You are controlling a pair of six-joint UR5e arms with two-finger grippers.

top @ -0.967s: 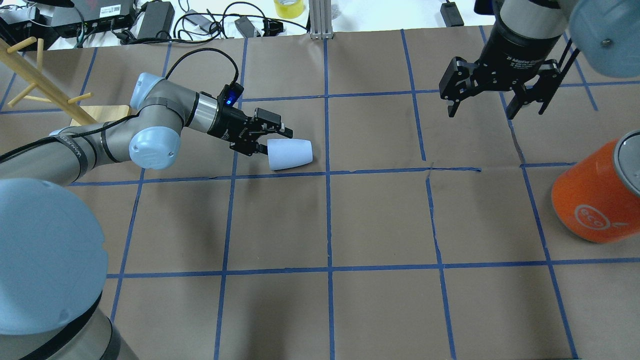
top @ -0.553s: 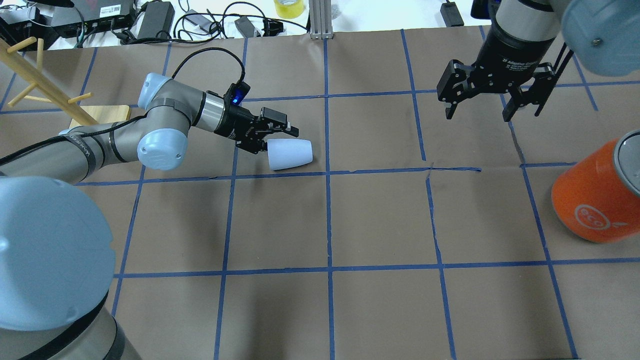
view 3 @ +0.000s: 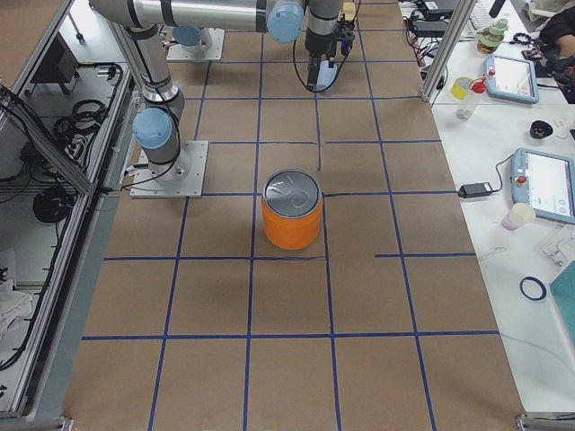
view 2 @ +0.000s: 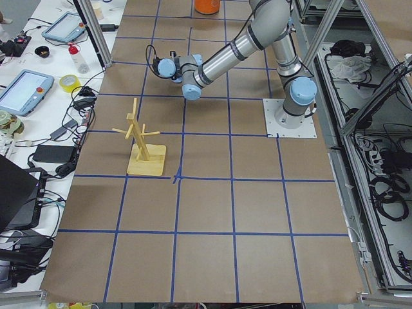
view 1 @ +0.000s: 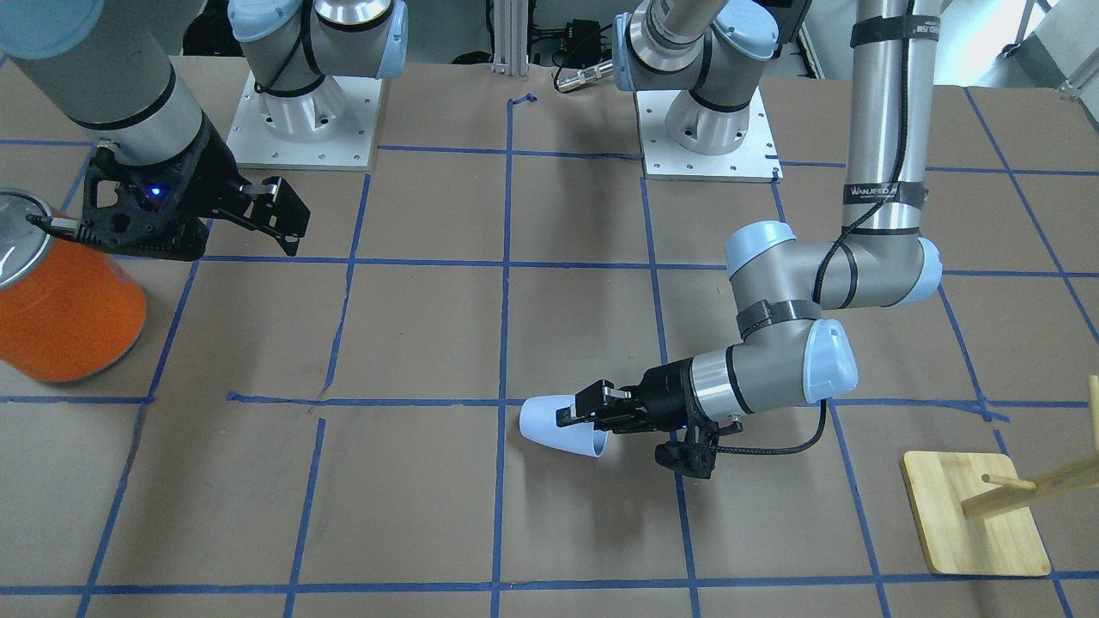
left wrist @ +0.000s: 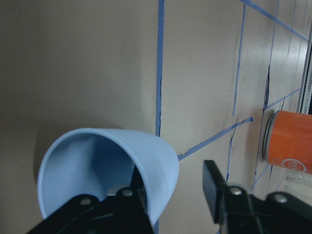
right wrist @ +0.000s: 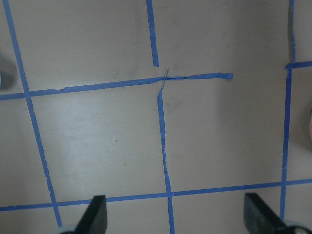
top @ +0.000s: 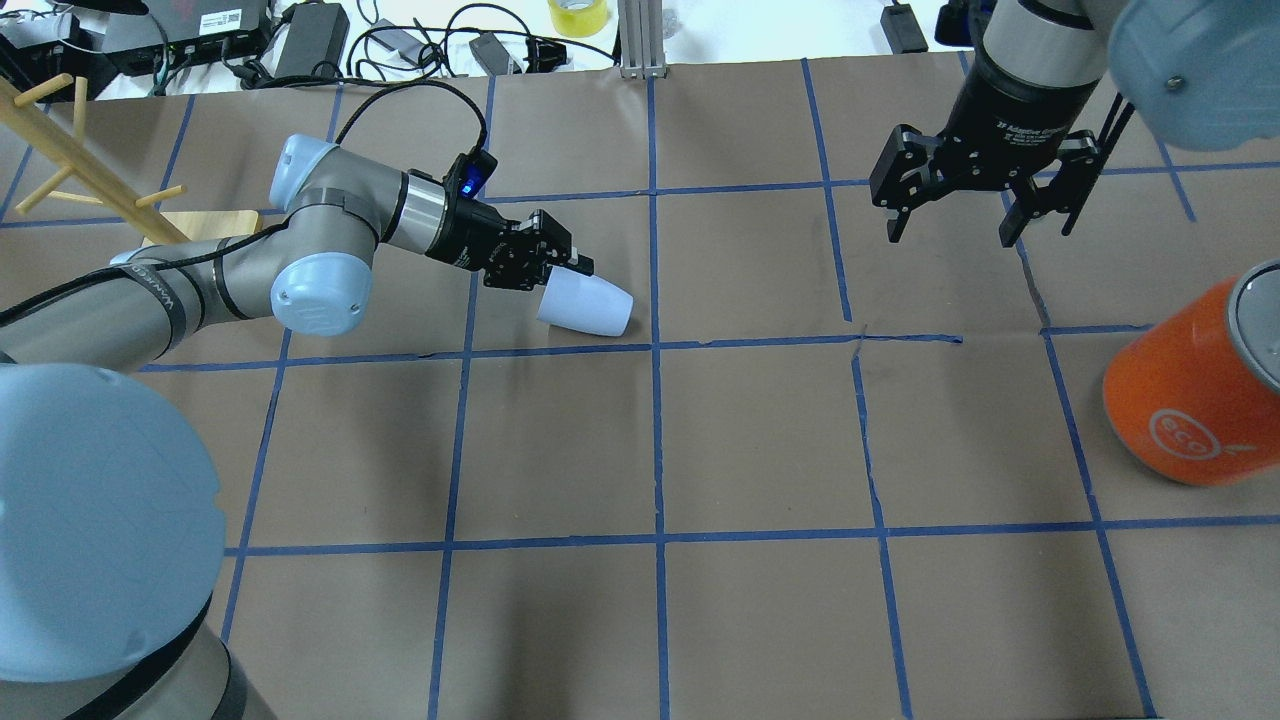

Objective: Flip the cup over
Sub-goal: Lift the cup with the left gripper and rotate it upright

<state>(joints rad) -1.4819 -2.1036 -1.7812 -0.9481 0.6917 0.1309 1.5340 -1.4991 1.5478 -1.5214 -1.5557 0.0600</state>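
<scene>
Cup [top: 590, 305] lies on its side on the table [top: 760, 450], mouth toward our left gripper [top: 566, 276] — one finger inside the rim, one outside, spread and not yet pinching, placed, we judge, to lever it upright. Our right gripper [top: 948, 238] hangs released, well apart — out of the way.
</scene>
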